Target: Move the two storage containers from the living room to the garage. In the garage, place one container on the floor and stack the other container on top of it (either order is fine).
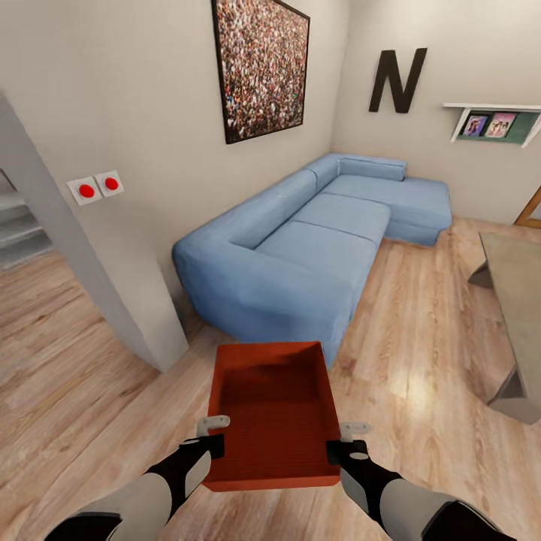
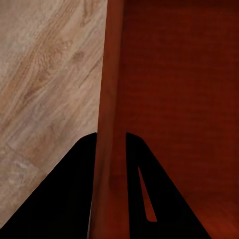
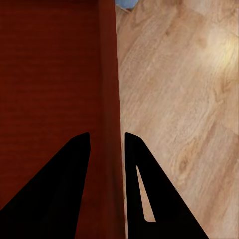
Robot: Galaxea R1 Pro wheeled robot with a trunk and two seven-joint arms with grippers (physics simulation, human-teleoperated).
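Two claws, left claw (image 1: 214, 439) and right claw (image 1: 340, 440), pinch my ribbed orange container's (image 1: 274, 409) side walls; open plank floor (image 1: 421, 353) lies beside the blue sofa (image 1: 300, 248).

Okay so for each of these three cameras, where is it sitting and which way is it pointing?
Head view: on the robot's head, looking forward and down at the storage container, blue sofa and wood floor; both forearms show.
Left wrist view: on the left arm, looking along the left gripper straddling the container's wall.
Right wrist view: on the right arm, looking along the right gripper on the opposite wall.
Shared: both wrist views show the container and wood floor.
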